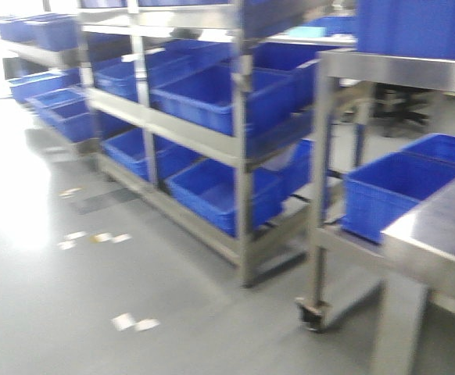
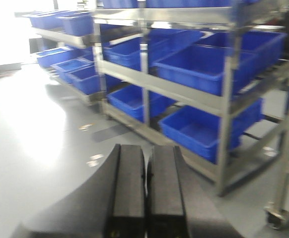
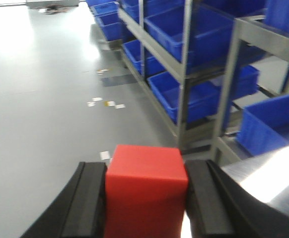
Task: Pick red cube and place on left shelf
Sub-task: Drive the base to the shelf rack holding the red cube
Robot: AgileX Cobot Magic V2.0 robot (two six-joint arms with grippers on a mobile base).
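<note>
My right gripper [image 3: 145,171] is shut on the red cube [image 3: 145,191], which fills the gap between the two black fingers [image 3: 90,201]. It hangs above the grey floor. My left gripper [image 2: 147,153] is shut and empty, its two black pads pressed together. The left shelf [image 1: 173,125] is a long stainless-steel tiered rack lined with dark-blue crates [image 1: 212,94]. It runs from the far left to the middle of the front view. It also shows in the left wrist view [image 2: 184,91] and the right wrist view [image 3: 181,64]. Neither gripper shows in the front view.
A second steel rack on castors [image 1: 313,312] with blue crates [image 1: 392,191] stands at the right. A shiny steel surface [image 1: 438,226] lies at the near right, also in the right wrist view [image 3: 268,173]. Paper scraps [image 1: 134,322] lie on the grey floor.
</note>
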